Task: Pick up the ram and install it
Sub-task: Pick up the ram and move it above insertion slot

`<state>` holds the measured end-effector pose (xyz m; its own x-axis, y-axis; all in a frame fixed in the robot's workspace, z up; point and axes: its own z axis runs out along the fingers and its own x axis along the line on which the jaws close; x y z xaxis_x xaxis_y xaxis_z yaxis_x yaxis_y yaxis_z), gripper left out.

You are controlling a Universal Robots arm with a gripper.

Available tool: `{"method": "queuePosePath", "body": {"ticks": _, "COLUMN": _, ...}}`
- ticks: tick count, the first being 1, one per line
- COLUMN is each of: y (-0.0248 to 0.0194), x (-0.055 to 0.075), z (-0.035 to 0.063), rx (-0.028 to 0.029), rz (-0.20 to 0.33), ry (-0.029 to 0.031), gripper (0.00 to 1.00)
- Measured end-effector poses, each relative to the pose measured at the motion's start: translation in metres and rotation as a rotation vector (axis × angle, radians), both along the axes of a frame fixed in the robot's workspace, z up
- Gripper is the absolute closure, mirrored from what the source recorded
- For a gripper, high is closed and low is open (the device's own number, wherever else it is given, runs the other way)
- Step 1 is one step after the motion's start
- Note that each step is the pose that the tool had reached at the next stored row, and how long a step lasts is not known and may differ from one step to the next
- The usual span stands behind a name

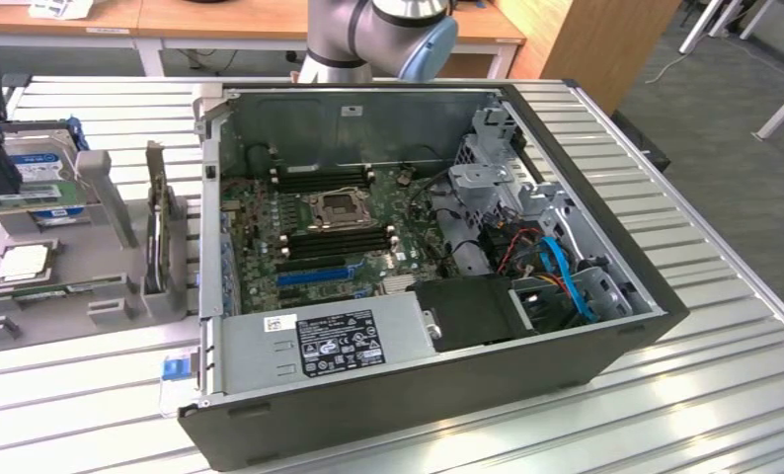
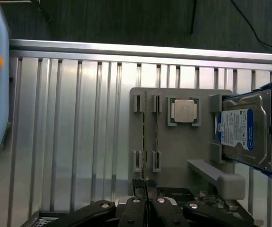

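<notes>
Tool - jaws shut on a ram stick - hangs above the grey holder on the tabletop. Another ram stands on edge in the holder's slots. It is probably light, stiff and fragile - grip it at mid-length, across the faces.

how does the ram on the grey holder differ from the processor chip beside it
Shape: the ram is a long, narrow stick; the processor chip is a compact square. Pose: the ram stands on edge between slotted clips, the processor chip lies flat. Look: the ram shows a thin edge, the processor chip a broad silver top. Both sit on the grey holder.
</notes>
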<state>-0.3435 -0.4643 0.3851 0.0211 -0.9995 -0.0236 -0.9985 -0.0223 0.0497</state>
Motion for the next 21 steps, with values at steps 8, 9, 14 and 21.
{"method": "queuePosePath", "body": {"ticks": 8, "y": -0.0011, "x": 0.046, "z": 0.0, "rx": 0.0064, "rz": 0.002, "ry": 0.0086, "gripper": 0.88}}
{"method": "queuePosePath", "body": {"ticks": 9, "y": -0.0011, "x": 0.06, "z": 0.0, "rx": 0.012, "rz": 0.003, "ry": 0.0088, "gripper": 0.88}}
{"method": "queuePosePath", "body": {"ticks": 14, "y": -0.0011, "x": 0.075, "z": 0.0, "rx": 0.0189, "rz": 0.004, "ry": 0.0089, "gripper": 0.88}}
{"method": "queuePosePath", "body": {"ticks": 21, "y": -0.0011, "x": 0.096, "z": 0.0, "rx": 0.0294, "rz": 0.006, "ry": 0.0089, "gripper": 0.88}}
